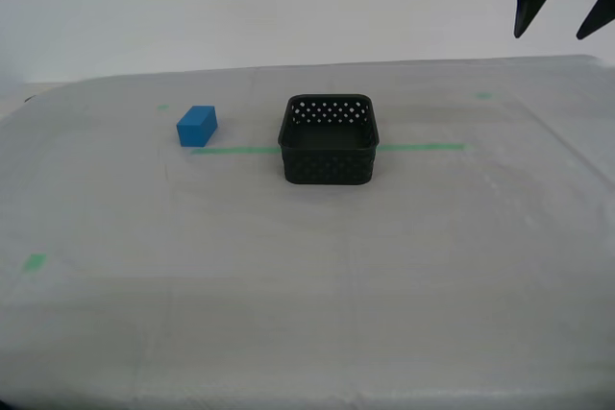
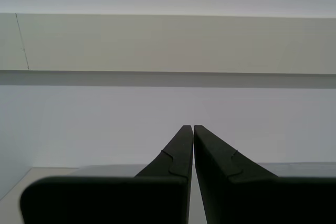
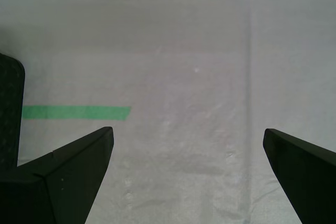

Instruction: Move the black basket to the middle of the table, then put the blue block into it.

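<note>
While my first gripper (image 3: 188,148) hangs with its jaws spread wide and empty over the table (image 1: 404,266), the black basket (image 1: 329,140) sits just outside one fingertip, astride the green tape line (image 1: 423,148). My second gripper (image 2: 189,128) is pinched closed on nothing, facing a wall. The blue block (image 1: 196,125) rests on the cloth beside the basket, apart from it, far from both sets of fingers.
</note>
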{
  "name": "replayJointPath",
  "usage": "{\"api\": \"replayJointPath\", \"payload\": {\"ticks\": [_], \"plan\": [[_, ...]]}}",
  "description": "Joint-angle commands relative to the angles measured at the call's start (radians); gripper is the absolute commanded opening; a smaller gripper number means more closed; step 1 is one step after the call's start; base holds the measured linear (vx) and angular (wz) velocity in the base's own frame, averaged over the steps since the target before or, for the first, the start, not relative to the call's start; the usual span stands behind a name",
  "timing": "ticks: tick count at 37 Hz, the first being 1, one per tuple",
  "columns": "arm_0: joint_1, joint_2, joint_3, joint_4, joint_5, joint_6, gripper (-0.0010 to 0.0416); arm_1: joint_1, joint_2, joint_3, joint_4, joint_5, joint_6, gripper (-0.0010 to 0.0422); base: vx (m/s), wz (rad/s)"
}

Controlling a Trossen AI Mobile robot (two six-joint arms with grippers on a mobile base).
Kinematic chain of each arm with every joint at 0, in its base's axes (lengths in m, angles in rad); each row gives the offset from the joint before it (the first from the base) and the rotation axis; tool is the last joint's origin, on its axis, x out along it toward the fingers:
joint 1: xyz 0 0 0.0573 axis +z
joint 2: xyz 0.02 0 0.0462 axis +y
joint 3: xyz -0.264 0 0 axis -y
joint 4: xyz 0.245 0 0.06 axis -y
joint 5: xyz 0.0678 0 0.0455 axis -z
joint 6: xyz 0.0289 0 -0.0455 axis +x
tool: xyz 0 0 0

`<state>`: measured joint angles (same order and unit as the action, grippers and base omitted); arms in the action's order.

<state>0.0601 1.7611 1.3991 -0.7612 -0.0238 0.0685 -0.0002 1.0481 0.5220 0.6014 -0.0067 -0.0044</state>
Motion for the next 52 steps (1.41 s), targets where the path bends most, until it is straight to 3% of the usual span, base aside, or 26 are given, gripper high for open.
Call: {"api": "replayJointPath", "payload": {"ticks": [1,52], "plan": [[0.0,0.0,0.0,0.0,0.002,-0.001,0.04,0.0,0.0,0.001,0.005,0.0,0.002,0.0,0.0,0.0],[0.0,-0.001,0.0,0.003,0.002,0.0,0.0398,0.0,0.0,0.0,0.003,-0.001,0.0,0.0,0.0,0.0]]}}
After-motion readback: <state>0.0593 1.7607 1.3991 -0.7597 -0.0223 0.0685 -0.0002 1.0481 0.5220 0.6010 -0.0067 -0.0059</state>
